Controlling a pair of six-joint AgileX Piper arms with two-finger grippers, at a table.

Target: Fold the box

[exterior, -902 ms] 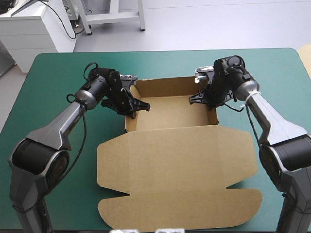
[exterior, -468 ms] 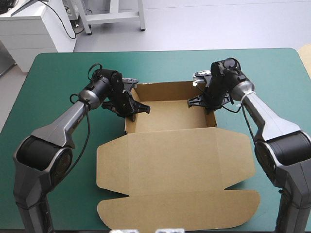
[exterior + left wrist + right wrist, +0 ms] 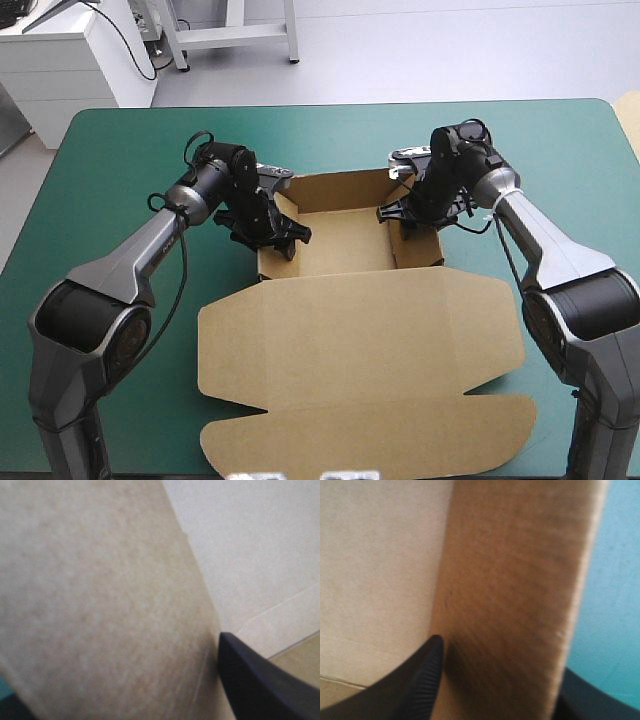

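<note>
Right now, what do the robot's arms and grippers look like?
The left arm and right arm are silver-grey tubes with bulky dark joints. Each wrist is black, with a thin black cable looping off it. The left gripper and right gripper each have two broad black fingers, curved like fins.

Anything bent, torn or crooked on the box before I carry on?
Nothing stands out. The box sits straight, lid flat toward the near edge. The left gripper and right gripper are each opening around a side wall, no tears visible.
</note>
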